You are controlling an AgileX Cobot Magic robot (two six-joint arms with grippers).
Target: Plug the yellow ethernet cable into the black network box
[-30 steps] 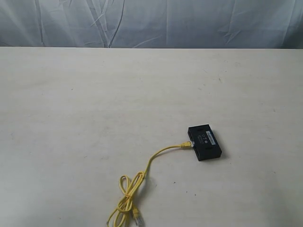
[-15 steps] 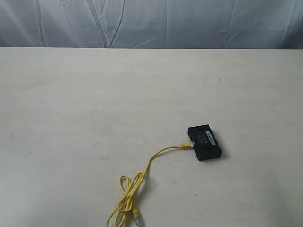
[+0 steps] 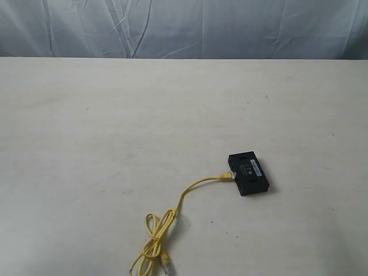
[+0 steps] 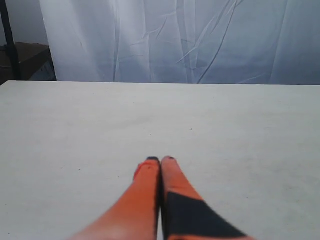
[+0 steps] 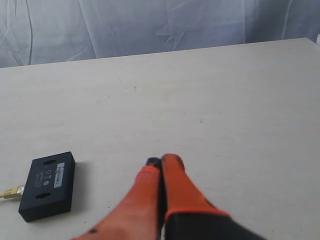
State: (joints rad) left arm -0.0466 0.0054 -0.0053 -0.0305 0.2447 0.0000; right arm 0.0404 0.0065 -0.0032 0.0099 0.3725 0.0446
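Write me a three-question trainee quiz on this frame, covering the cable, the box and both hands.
1. True or false: one end of the yellow ethernet cable reaches the side of the black network box.
2. Where is the cable's other plug?
A) on top of the box
B) on the table, away from the box
C) held in the right hand
3. In a few words: how do the left hand and the right hand stand, and what do they hold?

Key
1. True.
2. B.
3. Both are shut and hold nothing.
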